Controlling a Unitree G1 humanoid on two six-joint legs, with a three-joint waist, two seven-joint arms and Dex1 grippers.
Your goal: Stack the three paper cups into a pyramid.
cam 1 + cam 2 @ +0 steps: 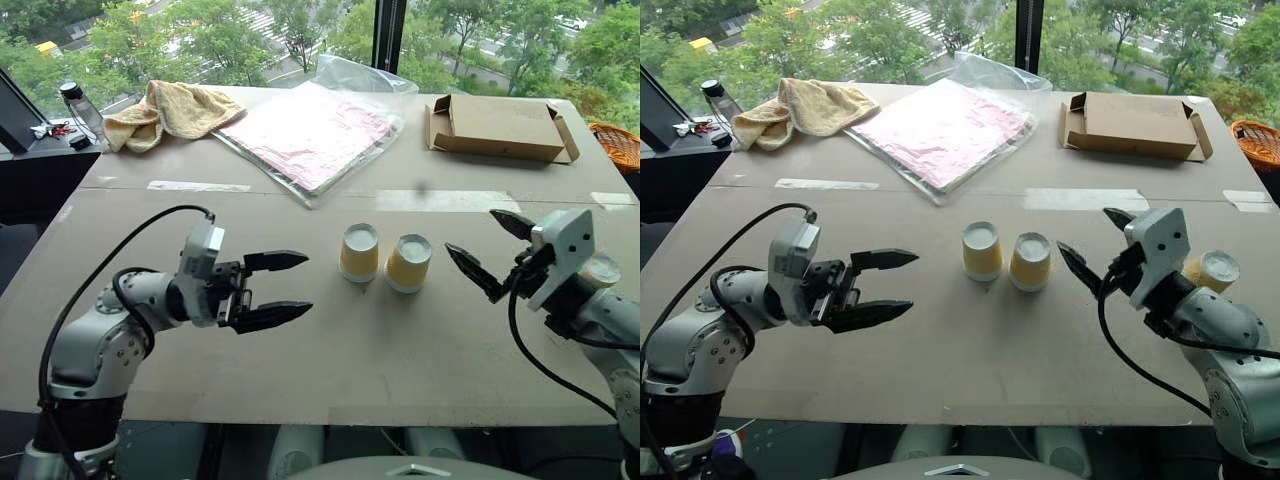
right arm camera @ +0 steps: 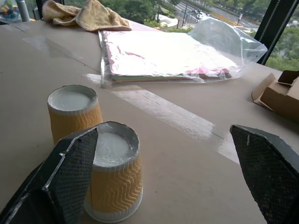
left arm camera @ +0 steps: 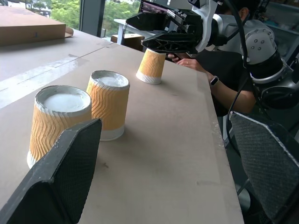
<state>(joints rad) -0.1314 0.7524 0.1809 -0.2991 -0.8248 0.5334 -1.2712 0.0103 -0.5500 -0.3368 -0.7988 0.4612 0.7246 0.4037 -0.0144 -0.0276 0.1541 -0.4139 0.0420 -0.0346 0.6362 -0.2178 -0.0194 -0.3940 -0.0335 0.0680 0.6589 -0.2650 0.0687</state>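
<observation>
Cups first: from the head views, two cups (image 1: 359, 252) (image 1: 408, 262) sit upside down side by side, between your left pincer (image 1: 272, 290) and right pincer (image 1: 483, 250), both wide and empty. The third cup (image 1: 1211, 270) hides just behind the right pincer; swing back carelessly and you knock it off the table (image 1: 400, 360).

In the left wrist view, it stands beneath that pincer.

In the right wrist view, the nearest cup is just beside one finger (image 2: 70, 172).

No writing shows.

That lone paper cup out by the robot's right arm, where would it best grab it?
Probably around the ribbed side wall of the lone cup, tool level, coming from the right arm's side. It stands upside down, base up, apart from the other two cups, so its sides are free for the open right tool.
</observation>
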